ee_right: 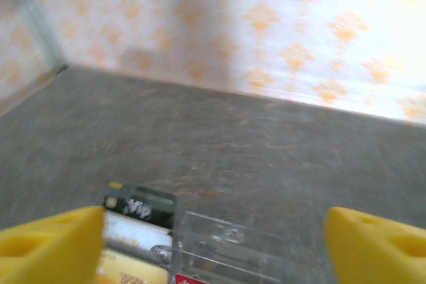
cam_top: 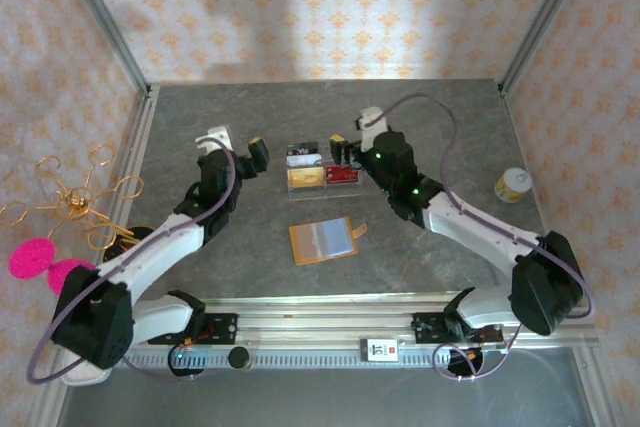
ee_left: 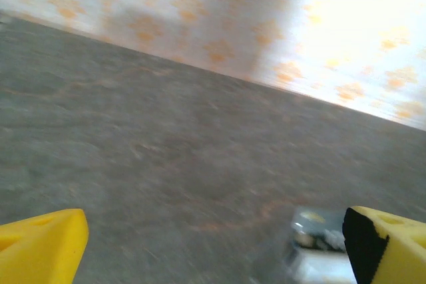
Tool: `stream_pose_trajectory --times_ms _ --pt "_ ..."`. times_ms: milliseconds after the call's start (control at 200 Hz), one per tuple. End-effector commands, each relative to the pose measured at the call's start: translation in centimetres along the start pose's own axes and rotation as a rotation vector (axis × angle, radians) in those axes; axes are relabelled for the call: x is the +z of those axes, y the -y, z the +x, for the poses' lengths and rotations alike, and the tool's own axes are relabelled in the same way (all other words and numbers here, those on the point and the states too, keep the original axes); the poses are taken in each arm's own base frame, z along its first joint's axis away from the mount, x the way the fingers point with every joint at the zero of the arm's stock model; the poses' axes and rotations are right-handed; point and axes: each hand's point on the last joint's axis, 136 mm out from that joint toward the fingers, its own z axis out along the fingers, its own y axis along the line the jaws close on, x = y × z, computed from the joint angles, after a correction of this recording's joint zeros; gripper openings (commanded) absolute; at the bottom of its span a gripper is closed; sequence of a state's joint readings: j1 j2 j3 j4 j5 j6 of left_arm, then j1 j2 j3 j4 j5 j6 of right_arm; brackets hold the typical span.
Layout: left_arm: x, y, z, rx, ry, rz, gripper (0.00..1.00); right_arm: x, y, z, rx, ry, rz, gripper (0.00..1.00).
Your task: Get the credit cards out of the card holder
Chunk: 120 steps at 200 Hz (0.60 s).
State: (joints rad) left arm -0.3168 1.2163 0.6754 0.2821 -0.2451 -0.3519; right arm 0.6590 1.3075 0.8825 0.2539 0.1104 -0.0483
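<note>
Yellow fingers (ee_right: 53,241) wide: card drop-off at stand

Table (cam_top: 440,117) roomy, walls (cam_top: 300,7) well off. Right gripper (cam_top: 343,152) open over red card (cam_top: 342,175) at clear stand (cam_top: 306,177); left gripper (cam_top: 257,150) open, empty. Card holder (cam_top: 325,240) lies open mid-table, apart from stand. Next probably: lift clear, go back to rest; remaining cards unclear.

The left black-and-white jointed arm (cam_top: 150,247) extends from its base at the near edge of the grey table (cam_top: 430,117) toward the table centre. Its yellow-tipped two-finger left gripper (cam_top: 238,144) has jaws spread wide, with nothing between them. The right black-and-white jointed arm (cam_top: 470,227) reaches inward likewise. Its yellow-tipped right gripper (cam_top: 352,132) is spread wide and empty.
</note>
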Motion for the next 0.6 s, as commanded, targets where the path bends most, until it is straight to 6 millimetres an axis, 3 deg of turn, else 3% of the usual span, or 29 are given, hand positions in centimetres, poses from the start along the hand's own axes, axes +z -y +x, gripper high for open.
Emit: stream_pose_trajectory --times_ms 0,50,195,290,355,471,596 --pt "2.0 -3.2 -1.7 0.077 0.056 -0.109 0.99 -2.9 5.4 -1.8 0.244 0.150 0.259 1.00" --pt "2.8 -4.8 -1.0 0.133 0.043 -0.144 0.99 -3.6 6.6 -0.7 0.251 0.149 0.314 1.00" --pt "3.3 -10.9 1.5 0.182 0.020 -0.281 1.00 -6.7 9.5 -0.5 0.246 0.161 0.455 1.00" --pt "3.1 -13.0 2.7 0.185 0.054 -0.311 1.00 -8.6 11.5 -0.6 0.278 0.202 0.558 1.00" --pt "2.8 -13.4 3.0 0.180 0.102 -0.288 1.00 -9.4 12.5 -0.8 0.283 0.214 0.585 1.00" --pt "2.8 -12.9 3.1 0.184 0.154 -0.220 1.00 -11.5 16.0 -0.6 0.317 0.256 0.707 1.00" --pt "3.8 -11.3 3.5 0.202 0.118 -0.114 1.00 -12.6 19.5 0.3 0.264 0.267 0.752 1.00"
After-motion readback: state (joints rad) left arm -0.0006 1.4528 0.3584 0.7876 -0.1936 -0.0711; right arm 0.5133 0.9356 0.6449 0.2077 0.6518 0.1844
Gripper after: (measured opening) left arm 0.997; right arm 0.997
